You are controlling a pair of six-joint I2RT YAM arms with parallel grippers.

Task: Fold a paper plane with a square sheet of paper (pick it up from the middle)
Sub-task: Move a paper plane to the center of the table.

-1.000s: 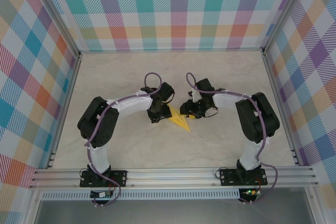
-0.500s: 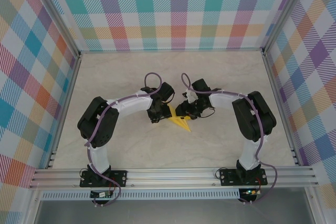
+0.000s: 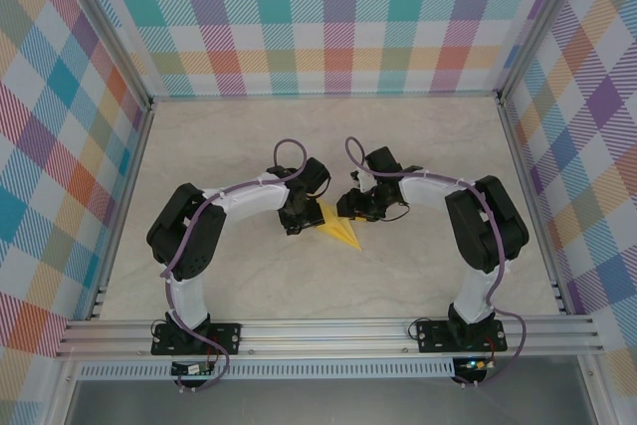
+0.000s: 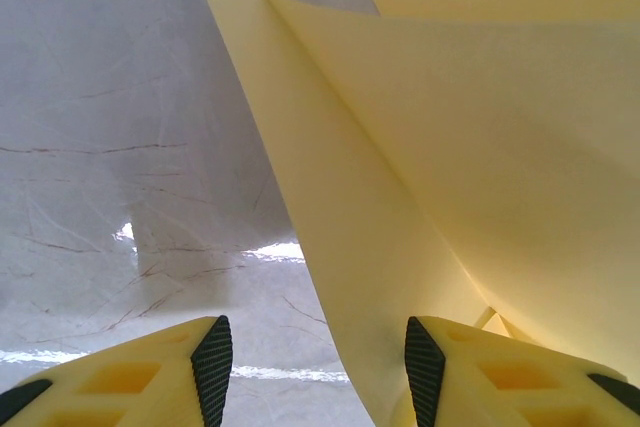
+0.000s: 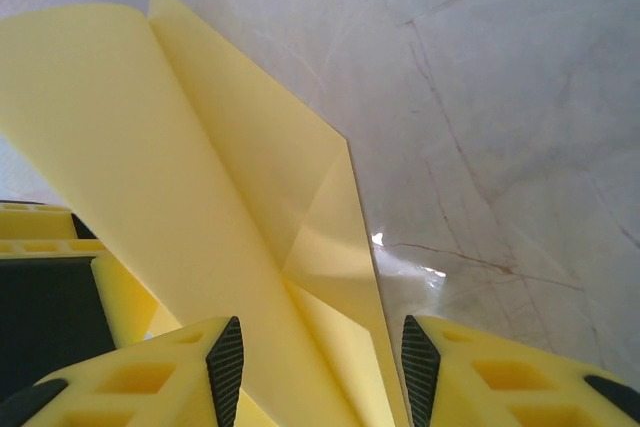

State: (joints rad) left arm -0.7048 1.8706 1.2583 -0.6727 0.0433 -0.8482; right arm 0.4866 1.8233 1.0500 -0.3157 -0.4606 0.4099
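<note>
Paper plane, part-folded yellow dart: mid-counter, tip toward 5 o'clock. Left pincer at its 9 o'clock, half-wide, gripping nothing. Right pincer at 1 o'clock, half-wide, paper passing loosely between. Risk: closing off-crease would likely skew the fold.

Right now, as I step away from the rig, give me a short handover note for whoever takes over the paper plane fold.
Left tool: open, jaws apart low over the table, with an edge of the yellow paper running just inside one finger.
Right tool: open, straddling the paper, not clamped on it.
Paper: mid-table between the two tools, a narrow pointed shape with its tip toward the near right.
Done: several folds are in; layered, creased flaps show.
Left: one flap curls up off the table, so it likely needs pressing flat. I can't tell whether more folds remain.
</note>
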